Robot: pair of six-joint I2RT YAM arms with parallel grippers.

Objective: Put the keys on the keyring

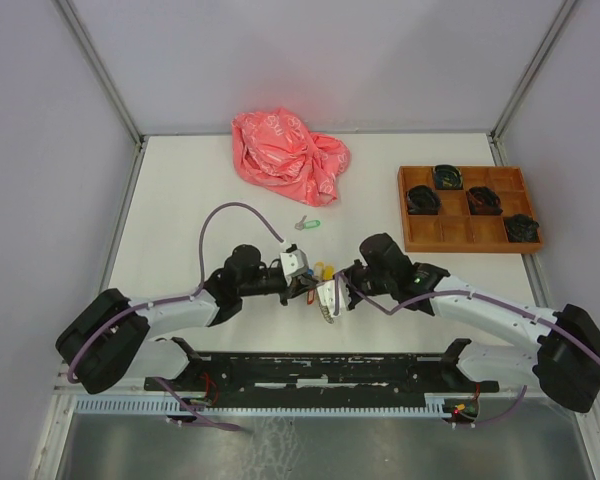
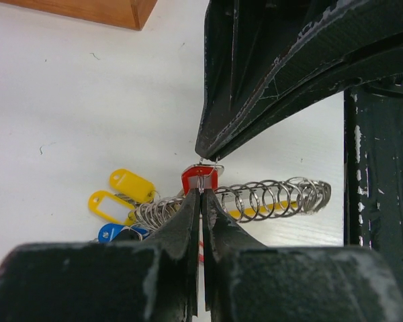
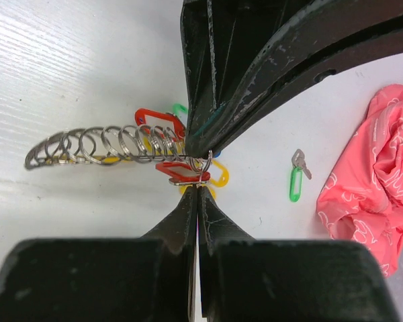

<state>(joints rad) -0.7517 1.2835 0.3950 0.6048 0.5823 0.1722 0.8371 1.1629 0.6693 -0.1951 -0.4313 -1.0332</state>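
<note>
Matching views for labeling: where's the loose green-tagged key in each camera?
Top external: green-tagged key, centre, just below the pink bag.
Left wrist: not in it.
Right wrist: key right of centre, left of the bag.
Shared landmark: chain of rings, seen in all three.

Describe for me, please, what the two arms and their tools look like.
The left arm and right arm have white links between bulky black joints, and a thin purple cable loops along each. The left tool and right tool are black, with wedge-shaped fingers that taper to thin tips and show pale scuffs.
</note>
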